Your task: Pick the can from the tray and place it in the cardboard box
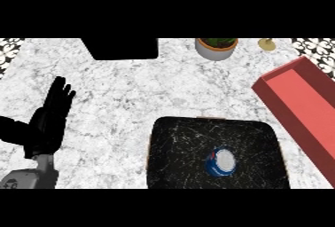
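Note:
A blue can with a white top stands upright on the dark marbled tray, near the tray's middle. The box is a long red open container at the right, running diagonally from upper middle right toward the lower right edge. My left hand rests at the left, fingers straight and pointing up, well apart from the tray and holding nothing. My right hand does not show.
A black rectangular object lies at the counter's far edge. A potted plant in a white pot stands at the back, with a small pale object to its right. Patterned tiles show in the corners.

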`<state>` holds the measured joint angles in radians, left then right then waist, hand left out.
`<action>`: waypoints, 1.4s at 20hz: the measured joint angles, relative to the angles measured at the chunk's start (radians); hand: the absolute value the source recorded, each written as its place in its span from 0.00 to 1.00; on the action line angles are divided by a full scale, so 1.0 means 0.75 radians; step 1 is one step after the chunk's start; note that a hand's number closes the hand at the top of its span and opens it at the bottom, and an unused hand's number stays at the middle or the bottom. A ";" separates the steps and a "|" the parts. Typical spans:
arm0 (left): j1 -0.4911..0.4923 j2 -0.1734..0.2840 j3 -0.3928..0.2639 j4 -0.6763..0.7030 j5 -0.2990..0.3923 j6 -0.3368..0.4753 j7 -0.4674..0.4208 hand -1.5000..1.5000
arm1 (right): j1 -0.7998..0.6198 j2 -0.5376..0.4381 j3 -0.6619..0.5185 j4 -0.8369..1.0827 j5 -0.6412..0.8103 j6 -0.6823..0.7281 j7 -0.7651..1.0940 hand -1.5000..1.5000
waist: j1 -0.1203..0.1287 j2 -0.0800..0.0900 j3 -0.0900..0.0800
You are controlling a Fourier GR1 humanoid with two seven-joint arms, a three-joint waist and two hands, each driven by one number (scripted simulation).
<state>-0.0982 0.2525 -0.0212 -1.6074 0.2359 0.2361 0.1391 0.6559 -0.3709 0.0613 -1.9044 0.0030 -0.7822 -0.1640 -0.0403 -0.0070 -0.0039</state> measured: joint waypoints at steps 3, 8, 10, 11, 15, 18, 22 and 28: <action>-0.002 -0.002 -0.013 -0.022 0.003 -0.009 0.016 0.50 | 0.157 -0.134 0.039 -0.140 0.095 0.048 0.135 0.00 | 0.021 0.009 -0.003; -0.013 -0.010 -0.028 -0.035 0.004 -0.016 0.032 0.50 | 0.371 -0.370 0.081 -0.392 0.160 0.221 0.406 0.00 | 0.045 0.019 -0.005; -0.019 -0.004 -0.028 -0.036 0.006 -0.026 0.041 0.50 | 0.423 -0.430 0.103 -0.527 0.195 0.261 0.547 0.00 | 0.053 0.020 -0.004; -0.024 -0.003 -0.027 -0.041 0.008 -0.027 0.048 0.50 | 0.434 -0.452 0.111 -0.594 0.213 0.275 0.628 0.00 | 0.058 0.020 -0.004; -0.030 -0.005 -0.029 -0.053 0.004 -0.031 0.065 0.50 | 0.334 -0.534 0.109 -0.698 0.224 0.335 0.891 0.00 | 0.072 0.020 -0.001; -0.035 -0.004 -0.013 -0.031 0.014 -0.050 0.055 0.50 | 0.200 -0.555 0.155 -0.709 0.223 0.349 1.044 0.00 | 0.075 0.019 0.000; -0.035 -0.008 -0.021 -0.054 0.008 -0.051 0.080 0.50 | -0.023 -0.581 0.223 -0.708 0.227 0.359 1.280 0.00 | 0.084 0.018 0.000; -0.042 -0.015 -0.007 -0.046 -0.007 -0.048 0.089 0.50 | -0.297 -0.580 0.341 -0.683 0.261 0.393 1.576 0.00 | 0.076 0.015 0.001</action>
<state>-0.1299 0.2410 -0.0261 -1.6416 0.2305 0.1999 0.2056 0.4332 -0.8062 0.3173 -2.4164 0.1991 -0.4874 1.0182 0.0166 0.0040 -0.0029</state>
